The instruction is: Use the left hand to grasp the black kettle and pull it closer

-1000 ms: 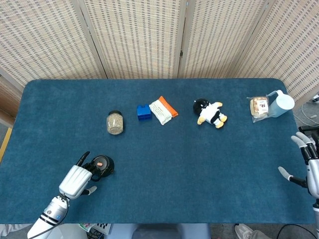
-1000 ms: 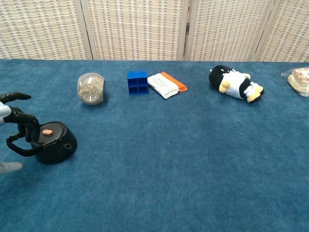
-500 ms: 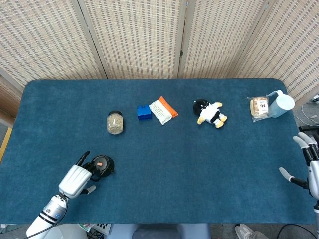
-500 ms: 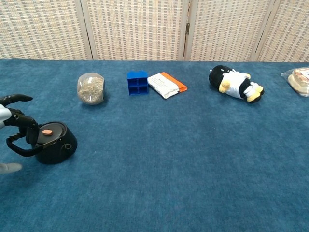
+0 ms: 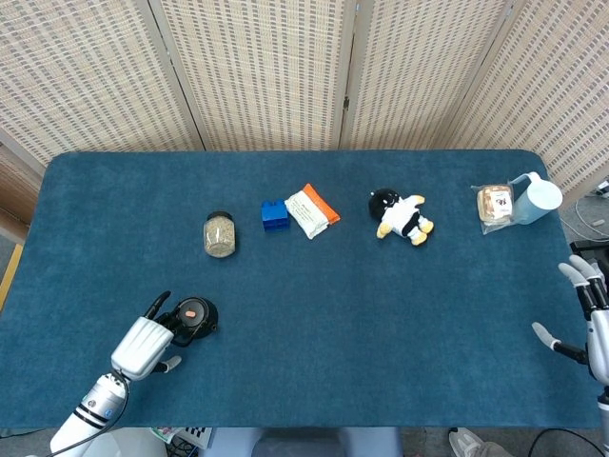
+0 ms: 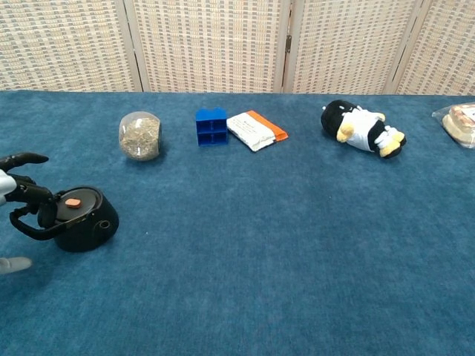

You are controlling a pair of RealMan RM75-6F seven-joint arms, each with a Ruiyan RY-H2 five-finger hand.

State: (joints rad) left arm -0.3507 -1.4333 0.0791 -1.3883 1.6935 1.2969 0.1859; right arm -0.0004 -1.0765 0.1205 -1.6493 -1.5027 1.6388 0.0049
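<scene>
We are viewing the black kettle (image 5: 193, 315), which is sitting near the table's front left corner with an orange button on its lid. The left hand (image 5: 143, 345) is reaching for it: in the chest view its dark fingers (image 6: 37, 199) are curling at the kettle's loop handle at the lid's left side, while 1 finger is pointing free above. We are judging the grasp as not yet made and settling the fingers at the handle as the step in hand; the next move is calling for a closed grip, then a steady draw along the blue cloth (image 5: 314, 371) without tipping the kettle. Farther back, we are noting a jar (image 5: 219, 234), a blue block (image 5: 275, 214), an orange-edged packet (image 5: 312, 210) and a penguin toy (image 5: 401, 216). The right hand (image 5: 585, 319) is resting at the far right edge, fingers spread, holding nothing.
</scene>
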